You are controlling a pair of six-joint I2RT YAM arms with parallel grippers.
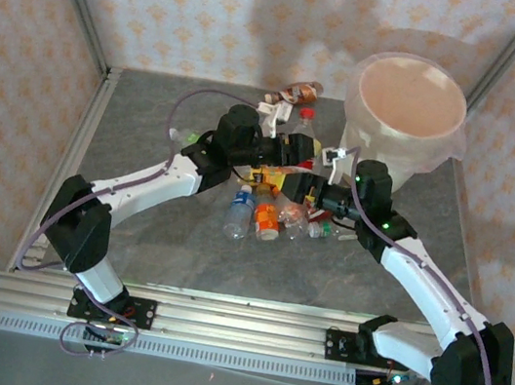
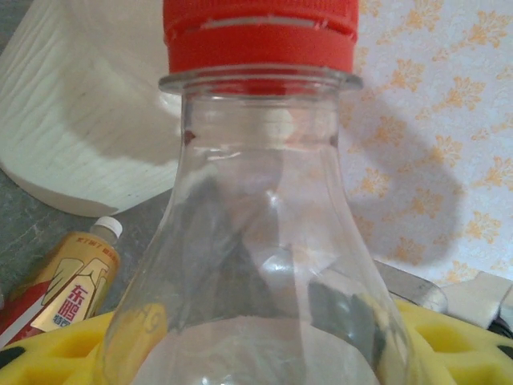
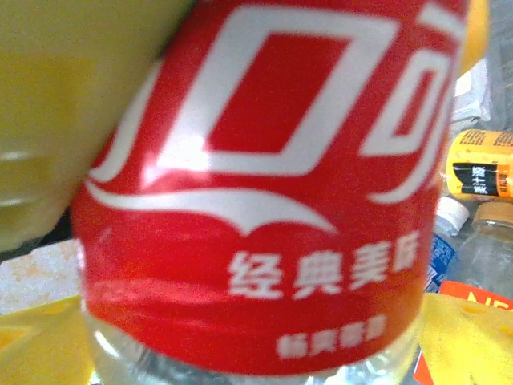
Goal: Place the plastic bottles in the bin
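Observation:
A clear plastic bottle [image 2: 264,265] with a red cap [image 2: 260,36] and a red label [image 3: 264,200] stands upright above the pile, with my left gripper [image 1: 297,148] shut on its upper body; yellow pads [image 2: 48,353] flank it. My right gripper [image 1: 322,177] is right beside it, open wide, its yellow pads [image 3: 473,337] on either side of the red label. Several more bottles [image 1: 264,211] lie in a heap under both grippers. The cream-white bin [image 1: 405,109], pinkish inside, stands at the back right, close behind the held bottle.
A brown-red bottle [image 1: 299,91] lies by the back wall. A gold-and-red labelled bottle [image 2: 64,289] lies left of the held one, near the bin's wall [image 2: 80,120]. An orange-labelled bottle [image 3: 481,164] and a blue-labelled one [image 3: 445,233] lie in the heap. Patterned walls enclose the table.

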